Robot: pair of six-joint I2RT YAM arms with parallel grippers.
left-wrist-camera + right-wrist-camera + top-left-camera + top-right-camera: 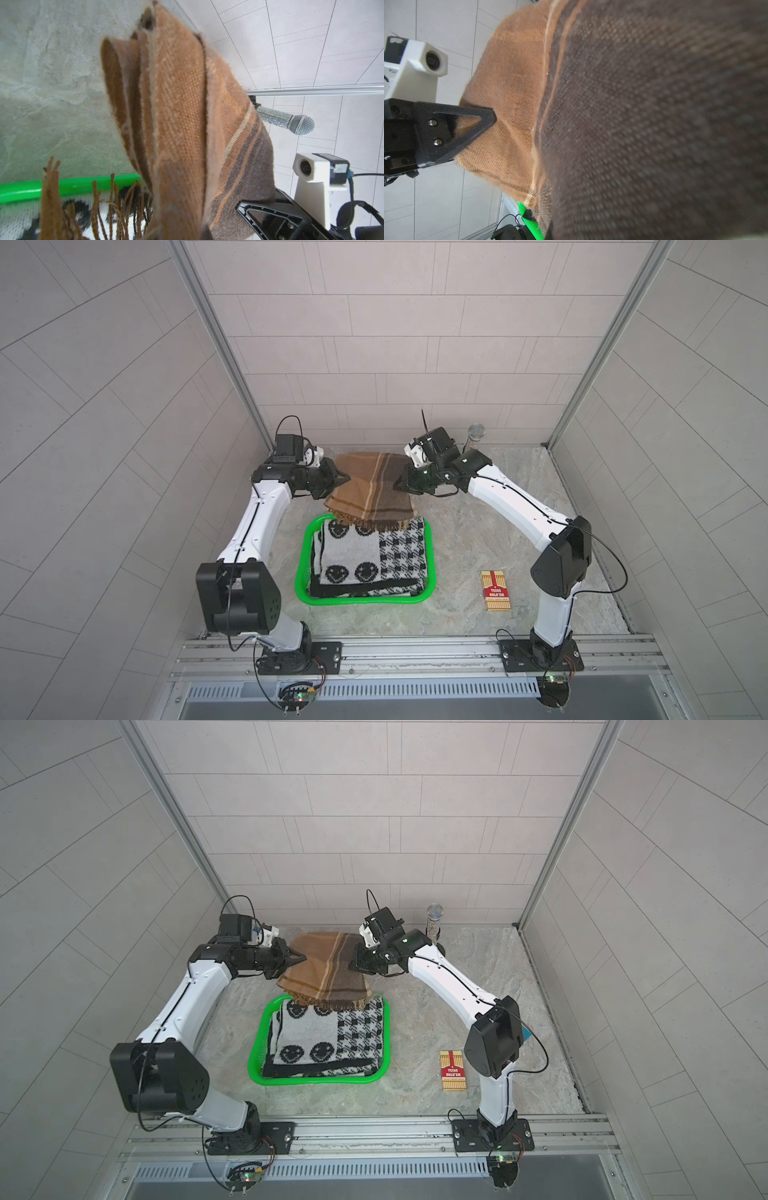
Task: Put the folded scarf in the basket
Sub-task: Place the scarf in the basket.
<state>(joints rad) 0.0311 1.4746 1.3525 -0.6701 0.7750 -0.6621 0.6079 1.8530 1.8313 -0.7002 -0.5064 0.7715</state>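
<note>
Brown scarf (pixel 370 485) hangs lifted over the far rim of the basket (pixel 365 600), gripped at both sides.
We have the left gripper (pixel 347 479) and right gripper (pixel 396 485) each clamped on one side edge, so its long axis runs along that far rim. Its fringe overlaps the black-and-white scarf (pixel 357 556) lying inside. The basket's middle lies nearer our arm bases, so we judge both arms must draw back together.

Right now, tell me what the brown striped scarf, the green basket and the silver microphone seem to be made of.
Brown striped fringed scarf: woven cloth, likely wool or acrylic; matte, visible weave, fuzzy edges, twisted tassels.
Bright green rectangular basket: moulded plastic, glossy; smooth shiny rim.
Silver microphone: metal mesh head; handle with glittery, rhinestone-like coating, material underneath unclear.
</note>
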